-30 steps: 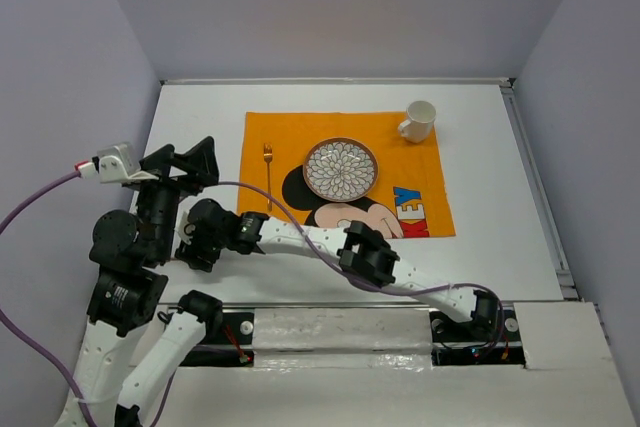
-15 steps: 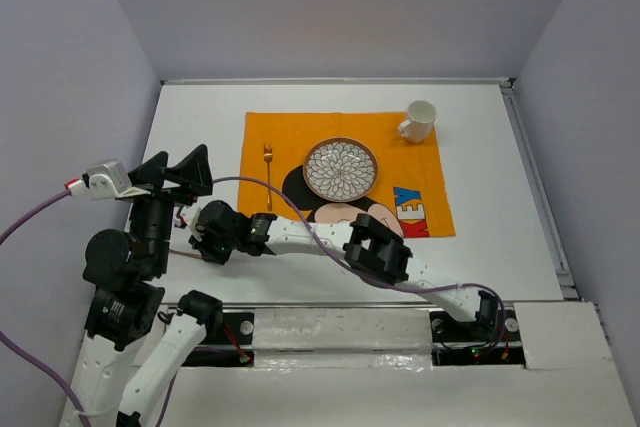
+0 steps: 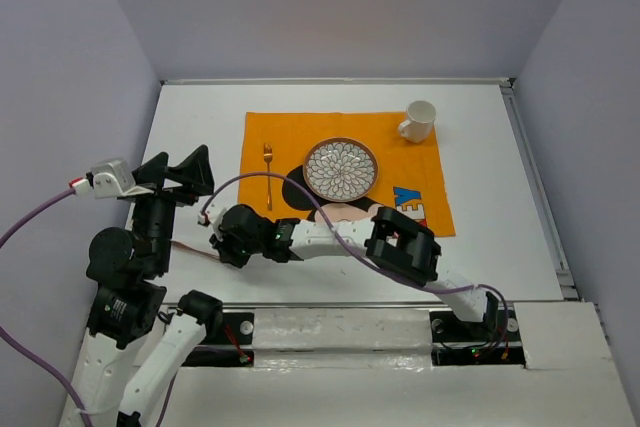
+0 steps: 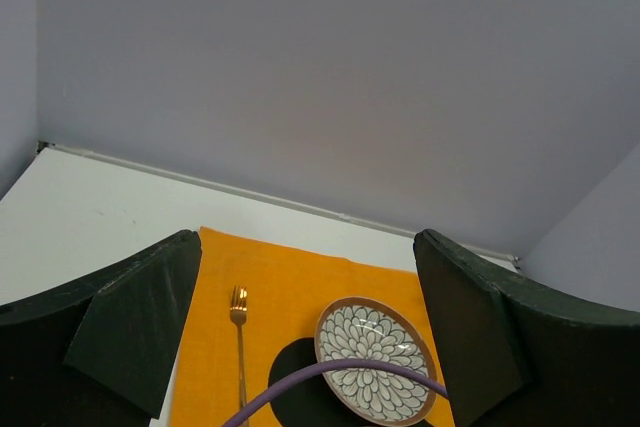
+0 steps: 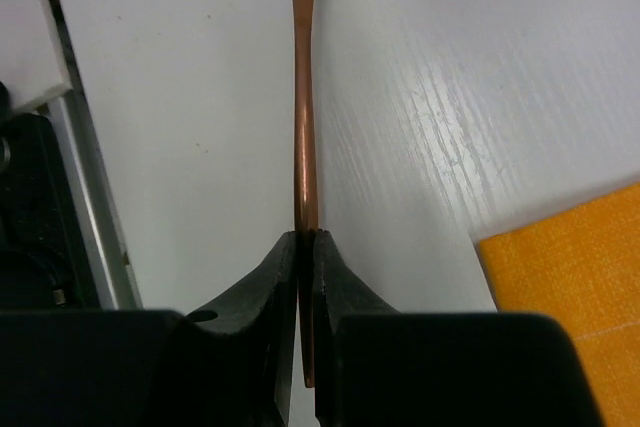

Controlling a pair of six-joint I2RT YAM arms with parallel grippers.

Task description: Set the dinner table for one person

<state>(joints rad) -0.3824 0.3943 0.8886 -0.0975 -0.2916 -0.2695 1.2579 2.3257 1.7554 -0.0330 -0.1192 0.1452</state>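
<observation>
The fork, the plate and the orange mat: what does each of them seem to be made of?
The fork looks like metal with a shiny gold finish; its tines catch the light. The plate seems to be glazed ceramic, with a white petal pattern and a brown rim. The mat looks like matte woven cloth; the right wrist view shows its weave.

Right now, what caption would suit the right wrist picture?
Jaws shut on a thin copper-coloured utensil handle; white table and an orange mat corner behind.

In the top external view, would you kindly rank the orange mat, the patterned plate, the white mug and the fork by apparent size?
1. orange mat
2. patterned plate
3. white mug and fork: unranked; the fork looks longer, the mug bulkier.
</observation>
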